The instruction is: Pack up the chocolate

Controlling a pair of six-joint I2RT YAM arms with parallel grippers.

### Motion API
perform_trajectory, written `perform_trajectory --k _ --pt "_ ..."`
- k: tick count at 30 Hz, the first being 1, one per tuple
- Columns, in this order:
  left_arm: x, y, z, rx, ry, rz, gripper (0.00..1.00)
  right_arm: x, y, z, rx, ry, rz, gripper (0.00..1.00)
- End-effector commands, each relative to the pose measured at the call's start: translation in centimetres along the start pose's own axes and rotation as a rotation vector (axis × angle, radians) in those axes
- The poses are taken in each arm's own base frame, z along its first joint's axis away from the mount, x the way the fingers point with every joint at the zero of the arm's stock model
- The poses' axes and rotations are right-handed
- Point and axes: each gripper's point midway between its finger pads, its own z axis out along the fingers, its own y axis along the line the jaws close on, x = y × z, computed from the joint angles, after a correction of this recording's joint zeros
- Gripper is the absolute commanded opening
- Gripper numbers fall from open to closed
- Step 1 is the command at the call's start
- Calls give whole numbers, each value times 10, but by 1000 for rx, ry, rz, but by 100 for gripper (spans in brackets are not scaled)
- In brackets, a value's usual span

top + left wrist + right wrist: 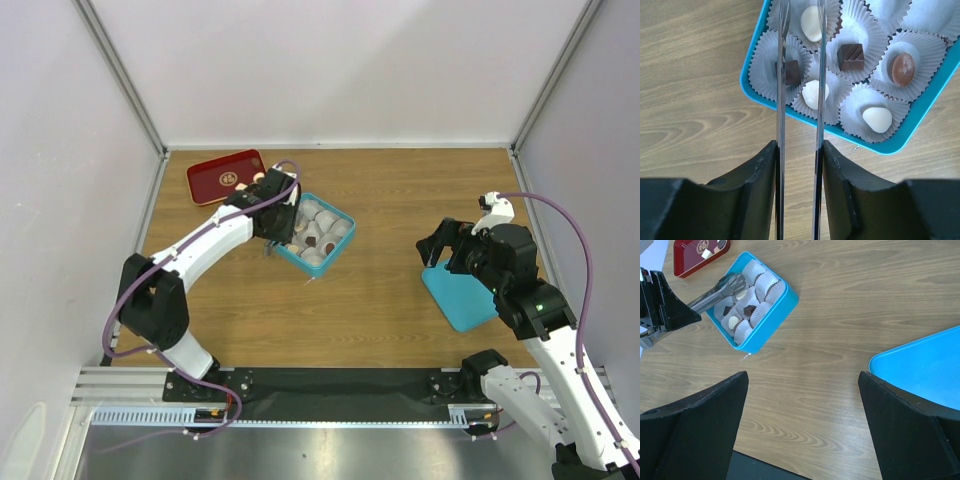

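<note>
Half hides one chocolate (pixel 791 72) behind tongs (pixel 818 100) clamped in left gripper (pixel 798 150), over teal box (pixel 890 148). Holds right gripper (pixel 802 375) wide apart by blue lid (pixel 920 365).

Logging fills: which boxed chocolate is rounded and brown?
The brown oval chocolate in the rightmost filled cup, left wrist view; the rest are white or dark squares.

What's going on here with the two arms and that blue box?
The left gripper holds metal tongs over the teal box. Several of the box's paper cups hold chocolates, some dark and some white, while other cups are empty. A red tray lies just beyond the box. The right gripper hangs open above the table, beside the flat teal lid, and holds nothing.
</note>
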Motion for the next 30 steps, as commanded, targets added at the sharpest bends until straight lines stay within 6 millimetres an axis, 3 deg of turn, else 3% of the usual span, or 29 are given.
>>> perform_trajectory --k 1,4,8,12,18,22,27,30 --pt "-15 -3 -5 -3 -51 -10 44 -18 6 -7 -14 -61 -4 99" --pt "-26 -3 -15 -2 -76 -11 44 -19 6 -6 -14 -61 -6 99" --pt "-63 -1 -45 -9 -168 -16 45 -20 6 -7 -14 -65 -6 99" --pt "-90 13 -62 -52 -228 -20 46 -20 7 -8 -18 -67 -5 99" --pt "-108 63 -49 -141 -213 -124 47 -18 5 -9 -17 -68 -12 99" --pt "-111 108 -26 -216 -177 -235 48 -18 6 -10 -26 -74 -11 99" --pt "-107 138 11 -273 -110 -284 48 -16 8 -7 -38 -67 -11 99" --pt "-108 151 23 -301 -98 -303 52 -15 6 -6 -28 -65 -18 99"
